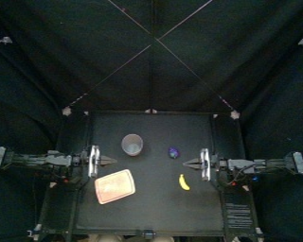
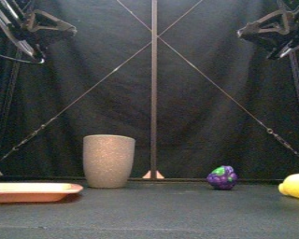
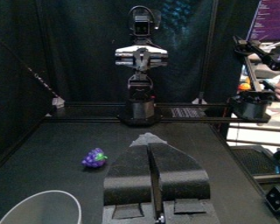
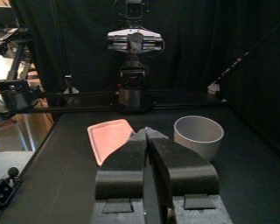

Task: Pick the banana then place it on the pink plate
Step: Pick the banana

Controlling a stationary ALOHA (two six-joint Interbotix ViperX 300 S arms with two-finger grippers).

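Small flat matte black tabletop (image 1: 161,208), faint dull sheen under low light. Black cloth back curtain (image 1: 65,57) fills upper half of top view, soft folds. Black cloth side curtains (image 3: 84,35) close both flanks. Booth dim; brighter room past open front.

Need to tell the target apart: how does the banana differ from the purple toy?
The banana is yellow and long; the purple toy is small and lumpy. The banana lies nearer the table's front, the purple toy farther back, nearer the cup. Both lie loose, clear of the tray.
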